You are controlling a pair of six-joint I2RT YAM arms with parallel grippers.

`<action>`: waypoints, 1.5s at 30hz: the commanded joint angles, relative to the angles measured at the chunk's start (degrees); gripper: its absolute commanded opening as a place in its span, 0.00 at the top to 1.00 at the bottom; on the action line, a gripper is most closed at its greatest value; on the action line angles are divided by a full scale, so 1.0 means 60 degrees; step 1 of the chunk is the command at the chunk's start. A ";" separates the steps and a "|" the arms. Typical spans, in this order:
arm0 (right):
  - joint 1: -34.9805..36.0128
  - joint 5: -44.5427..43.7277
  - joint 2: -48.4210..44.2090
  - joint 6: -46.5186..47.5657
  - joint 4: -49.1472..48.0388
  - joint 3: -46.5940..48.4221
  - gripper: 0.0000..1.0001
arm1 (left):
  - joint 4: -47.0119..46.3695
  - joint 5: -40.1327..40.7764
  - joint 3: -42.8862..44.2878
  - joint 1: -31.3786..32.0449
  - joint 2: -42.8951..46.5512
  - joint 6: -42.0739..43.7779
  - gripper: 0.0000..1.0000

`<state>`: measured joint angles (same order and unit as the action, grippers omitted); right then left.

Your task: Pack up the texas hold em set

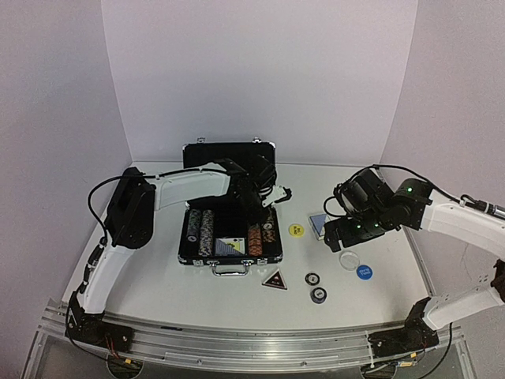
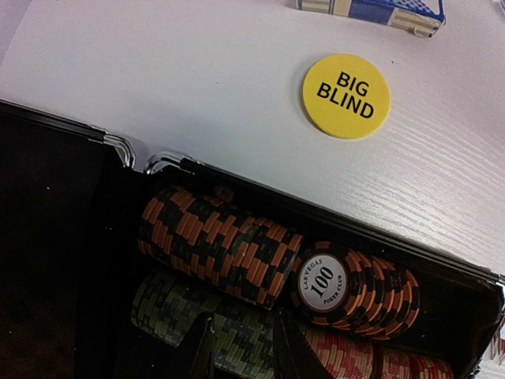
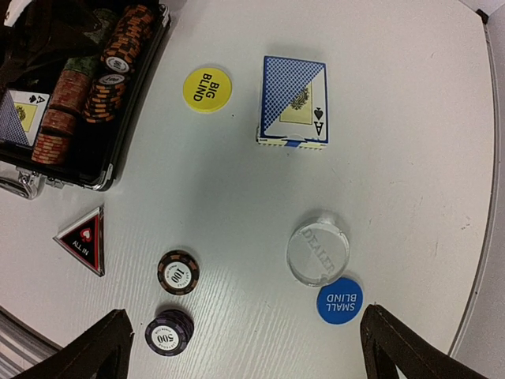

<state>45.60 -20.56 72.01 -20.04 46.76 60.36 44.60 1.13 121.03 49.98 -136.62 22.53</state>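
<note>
The black briefcase [image 1: 188, 237] lies open with rows of striped poker chips and a blue card deck [image 1: 230, 246] inside. My left gripper [image 1: 264, 207] reaches into its back right corner. In the left wrist view the left gripper [image 2: 246, 347] is partly open over a short stack of green chips [image 2: 237, 335], beside the orange-black row [image 2: 221, 245]. My right gripper [image 3: 248, 351] hovers open over the table with nothing between its fingers. Under it lie a second blue deck [image 3: 293, 103], yellow disc [image 3: 207, 88], clear disc [image 3: 317, 251], blue disc [image 3: 340, 300], dark triangular marker [image 3: 83, 239] and two loose chip piles [image 3: 178, 272] [image 3: 169, 332].
The briefcase lid [image 1: 229, 154] stands upright in front of the back wall. Its handle [image 1: 229, 269] faces the near edge. White walls close in the table at the back and sides. The table's right edge [image 3: 481, 197] runs close to the blue disc.
</note>
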 commanded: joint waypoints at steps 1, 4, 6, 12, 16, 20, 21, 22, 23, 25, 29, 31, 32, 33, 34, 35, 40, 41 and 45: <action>-0.0047 0.0161 0.0040 0.0035 -0.0103 0.0150 0.02 | -0.0366 -0.0158 -0.0402 0.0020 0.0948 -0.0122 0.72; -0.0046 0.0368 0.0021 0.0139 -0.0149 0.0136 0.02 | -0.0403 -0.0517 -0.0610 0.0052 0.1226 -0.0312 0.59; -0.0051 0.0452 -0.0009 0.0188 -0.0191 0.0088 0.02 | -0.0597 -0.0430 -0.0971 0.0153 0.1481 -0.0383 0.34; -0.0052 0.0634 -0.0054 0.0272 -0.0277 -0.0070 0.02 | -0.1327 0.0465 -0.2315 0.0583 0.2020 -0.0517 0.00; -0.0055 0.0730 -0.0091 0.0363 -0.0360 -0.0169 0.02 | -0.1141 0.0686 -0.2264 0.0735 0.1748 -0.0541 0.00; -0.0047 0.0784 -0.0078 0.0428 -0.0400 -0.0223 0.02 | -0.1029 0.0792 -0.2097 0.0810 0.1483 -0.0507 0.00; -0.0046 0.0786 -0.0078 0.0435 -0.0407 -0.0229 0.02 | -0.1056 0.0899 -0.2057 0.0811 0.1422 -0.0503 0.00; -0.0049 0.0780 -0.0081 0.0443 -0.0411 -0.0237 0.02 | -0.1079 0.1008 -0.2002 0.0815 0.1369 -0.0500 0.00; -0.0046 0.0772 -0.0079 0.0451 -0.0414 -0.0244 0.02 | -0.1099 0.1107 -0.1949 0.0814 0.1317 -0.0480 0.00; -0.0051 0.0750 -0.0082 0.0486 -0.0415 -0.0245 0.02 | -0.1041 0.1319 -0.1804 0.0811 0.1196 -0.0379 0.00; -0.0044 0.0784 -0.0092 0.0566 -0.0420 -0.0245 0.02 | -0.0632 0.1121 -0.1403 0.0811 0.0924 -0.0210 0.00; -0.0052 0.0803 -0.0072 0.0599 -0.0425 -0.0245 0.02 | -0.0297 0.0644 -0.1265 0.0811 0.0844 -0.0157 0.00; -0.0048 0.0814 -0.0055 0.0616 -0.0426 -0.0245 0.02 | -0.0303 0.0560 -0.1317 0.0816 0.0859 -0.0147 0.00; -0.0046 0.0810 -0.0036 0.0631 -0.0426 -0.0252 0.02 | -0.0464 0.0609 -0.1474 0.0816 0.0898 -0.0146 0.00; -0.0047 0.0805 -0.0019 0.0651 -0.0426 -0.0258 0.02 | -0.0621 0.0703 -0.1627 0.0822 0.0938 -0.0140 0.00; -0.0048 0.0804 0.0001 0.0667 -0.0426 -0.0260 0.02 | -0.0712 0.0784 -0.1711 0.0821 0.0953 -0.0137 0.00; -0.0045 0.0750 0.0158 0.0753 -0.0440 -0.0177 0.02 | -0.0945 0.1121 -0.1532 0.0812 0.0684 -0.0131 0.00; -0.0044 0.0736 0.0202 0.0766 -0.0440 -0.0155 0.02 | -0.1050 0.1369 -0.1471 0.0809 0.0603 -0.0131 0.00; -0.0048 0.0608 0.0264 0.0761 -0.0440 -0.0085 0.02 | -0.1176 0.1889 -0.1060 0.0715 0.0317 -0.0056 0.00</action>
<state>45.60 -16.47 72.95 -16.06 44.91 59.11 39.90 8.47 110.74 54.92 -132.50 21.23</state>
